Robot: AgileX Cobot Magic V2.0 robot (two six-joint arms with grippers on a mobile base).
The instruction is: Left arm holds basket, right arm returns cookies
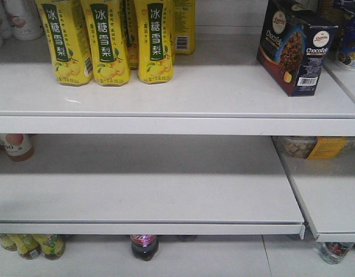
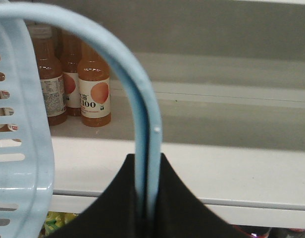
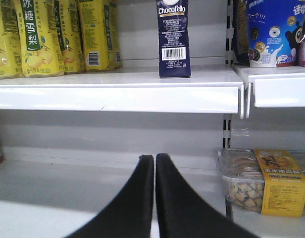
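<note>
Right wrist-mounted view shows the right gripper with its two black fingers pressed together and nothing between them, pointing level into the gap under the upper shelf. Above it and a little to its right, well apart from the fingertips, the cookies stand upright on that shelf with the narrow barcode side facing the camera; the box looks squarely seated and free of any grip. To the upper left of the gripper stand the yellow drink cartons, and low to its right a clear tub of snacks sits on the lower shelf. From the front-facing view the same navy box rests near the right end of the top shelf, apart from the cartons. In the left wrist-mounted view, the left gripper is clamped on the basket by its pale blue hoop handle, which rises from between the black fingers and arches over to the left; the slotted wall hangs just to the gripper's left. I would judge the return itself done: the box is on the shelf and released. What seems left is only for the right arm to draw clear; the basket's contents cannot be seen.
</note>
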